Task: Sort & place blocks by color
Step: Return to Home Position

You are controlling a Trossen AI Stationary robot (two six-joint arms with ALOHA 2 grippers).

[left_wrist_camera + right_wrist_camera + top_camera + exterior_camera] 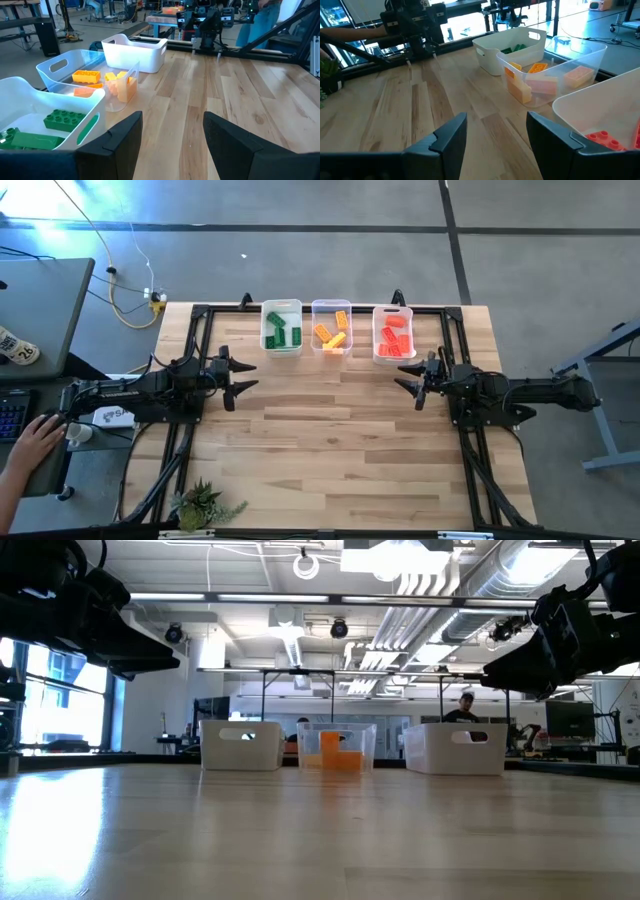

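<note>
Plastic blocks (281, 335), light, rigid and slick, seem best pinched across their flat long sides, while left tool (246, 376) and right tool (404, 377) gape empty

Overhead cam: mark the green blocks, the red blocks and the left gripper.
green blocks (276, 320), high view, on one green brick of the pile.
red blocks (394, 346), high view, on one red brick of the pile.
left gripper (252, 374), high view, midway between its open fingertips.

Only the digits "26" can be made out, printed on a small white object (14, 347) lying off the worktop (340, 450), well behind the left pincer (245, 376).
</note>
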